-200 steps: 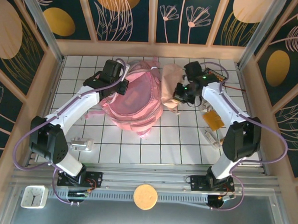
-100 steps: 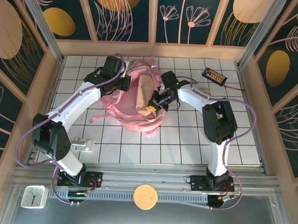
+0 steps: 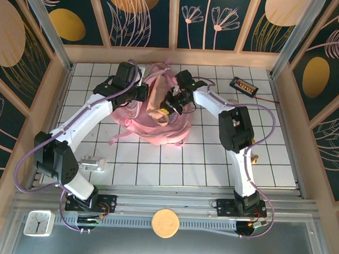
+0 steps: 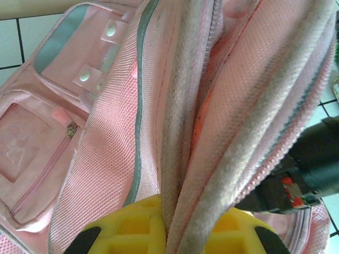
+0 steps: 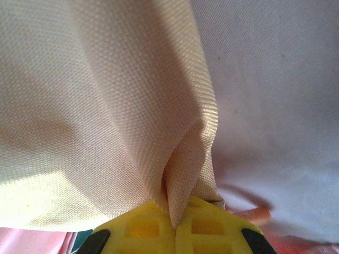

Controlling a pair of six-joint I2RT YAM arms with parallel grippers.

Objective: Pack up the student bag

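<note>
Worktop (image 3: 202, 163), one: white square tiles with dark grout, fenced on three sides by a pale wooden frame holding dark floral panels. The near half is mostly bare tile. The right side is open too, apart from one item by the far right corner and a few small ones beside and under the right arm.

Large soft pink fabric student bag (image 3: 158, 132), one: slumped at the far centre of the worktop, its top close to the far wall, with a pink strap trailing toward the near left. The left wrist view shows its clear front pocket (image 4: 32, 153) and pale-edged zip rim.

White robot arms with black joints, two: they reach in from either side and meet over the bag's upper part.

Beige woven cloth pouch (image 3: 158, 108), one: lying at the bag's open top between the two tools. How far inside it sits cannot be told.

Left tool (image 3: 138, 95): yellow pads pressed together on the bag's folded rim, at its left side.

Right tool (image 3: 169, 103): closed tight on a pleat of the beige pouch.

Flat black device with an orange face (image 3: 244, 85), one: near the far right corner, well apart from the bag.

White square clock (image 3: 37, 222), one: on the grey ledge, near left.

Round tan disc (image 3: 165, 222), one: on the near rail between the arm bases.

Small silver-white object (image 3: 92, 164), one: on the near left tiles, just beside the left arm. Its kind cannot be told.
</note>
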